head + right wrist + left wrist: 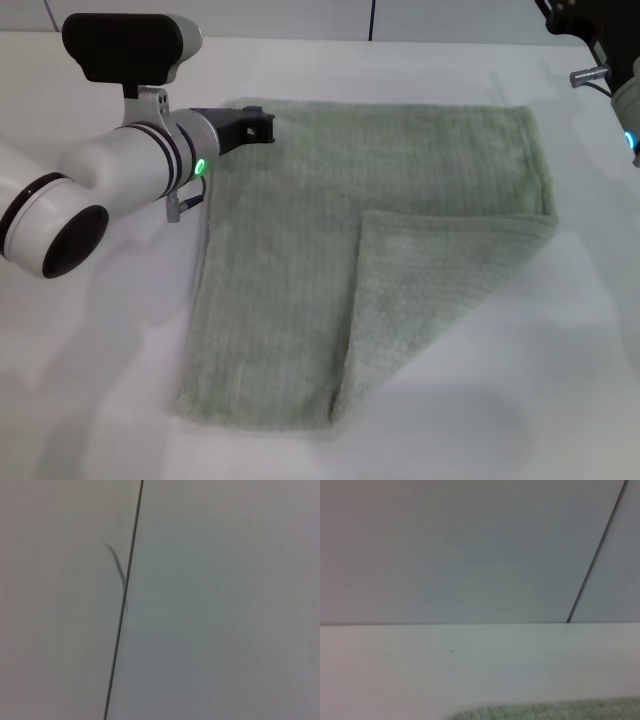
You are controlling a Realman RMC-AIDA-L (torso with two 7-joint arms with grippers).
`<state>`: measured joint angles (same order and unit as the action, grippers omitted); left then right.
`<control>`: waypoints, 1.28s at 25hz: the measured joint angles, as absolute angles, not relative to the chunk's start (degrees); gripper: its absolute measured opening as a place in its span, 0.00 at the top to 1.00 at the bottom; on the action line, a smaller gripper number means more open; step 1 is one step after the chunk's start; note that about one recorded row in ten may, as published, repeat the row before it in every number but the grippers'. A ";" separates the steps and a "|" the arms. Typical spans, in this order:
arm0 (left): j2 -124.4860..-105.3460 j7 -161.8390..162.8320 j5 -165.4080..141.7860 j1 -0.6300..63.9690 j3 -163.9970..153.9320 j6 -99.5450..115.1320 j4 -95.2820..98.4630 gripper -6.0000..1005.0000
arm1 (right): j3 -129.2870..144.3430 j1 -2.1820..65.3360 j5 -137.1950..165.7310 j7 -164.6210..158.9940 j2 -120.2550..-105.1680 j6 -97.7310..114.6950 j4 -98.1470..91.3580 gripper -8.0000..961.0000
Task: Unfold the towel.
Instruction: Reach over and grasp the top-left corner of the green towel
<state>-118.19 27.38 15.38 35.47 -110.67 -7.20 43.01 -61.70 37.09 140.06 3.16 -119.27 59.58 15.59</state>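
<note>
Mostly, the towel lies spread on the white table, but it is not fully open: its near right part is folded back over the middle, making a doubled flap whose edge runs from the right hem toward the centre and down to the near edge. That flap is what seems left to turn out; the far half and the left side already lie flat. The left gripper sits low at the towel's far left corner, touching or just above the cloth; its fingers are closed together. The right arm is parked high by the far right corner, off the towel.
</note>
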 joint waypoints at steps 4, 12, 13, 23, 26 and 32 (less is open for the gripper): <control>-118.20 25.47 15.70 35.79 -110.28 -10.45 43.41 1.00 | -61.70 37.15 140.10 3.17 -119.26 59.58 15.56 0.24; -118.28 24.71 15.92 35.98 -109.20 -11.10 43.08 1.00 | -61.70 37.19 140.11 3.17 -119.26 59.58 15.55 0.24; -118.25 24.70 15.92 35.94 -109.16 -11.12 43.04 1.00 | -61.70 37.19 140.10 3.17 -119.26 59.58 15.55 0.24; -118.43 24.69 15.90 35.94 -109.15 -10.80 41.64 1.00 | -61.70 37.18 140.10 3.17 -119.26 59.59 15.57 0.24; -118.47 24.69 15.91 35.90 -109.16 -10.77 41.64 1.00 | -61.70 37.18 140.10 3.17 -119.26 59.59 15.59 0.24; -118.48 24.69 15.91 35.63 -109.23 -9.99 41.64 1.00 | -61.70 37.18 140.10 3.17 -119.26 59.50 15.70 0.24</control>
